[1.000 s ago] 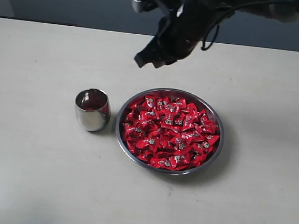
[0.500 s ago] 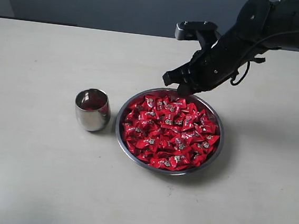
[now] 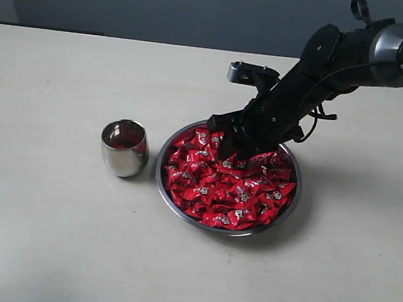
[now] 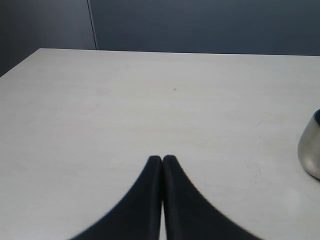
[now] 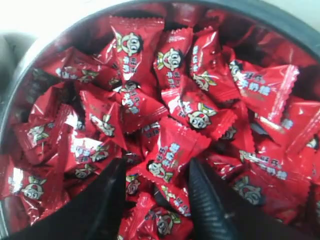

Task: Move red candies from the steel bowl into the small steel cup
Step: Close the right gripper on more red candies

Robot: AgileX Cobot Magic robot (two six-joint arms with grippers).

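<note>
A pale, matte surface (image 3: 43, 243) carries two things, both of shiny steel. The wide steel bowl (image 3: 226, 231) sits near its middle. The small steel cup (image 3: 123, 154) stands upright just beside it (a narrow gap between them).

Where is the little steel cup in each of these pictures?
Exterior view: cup stands left of the bowl.
Left wrist view: cup cut off at the picture's edge, beyond the shut pincer.
Right wrist view: not clearly in it; candies fill it.
Shared landmark: the pale table.
</note>
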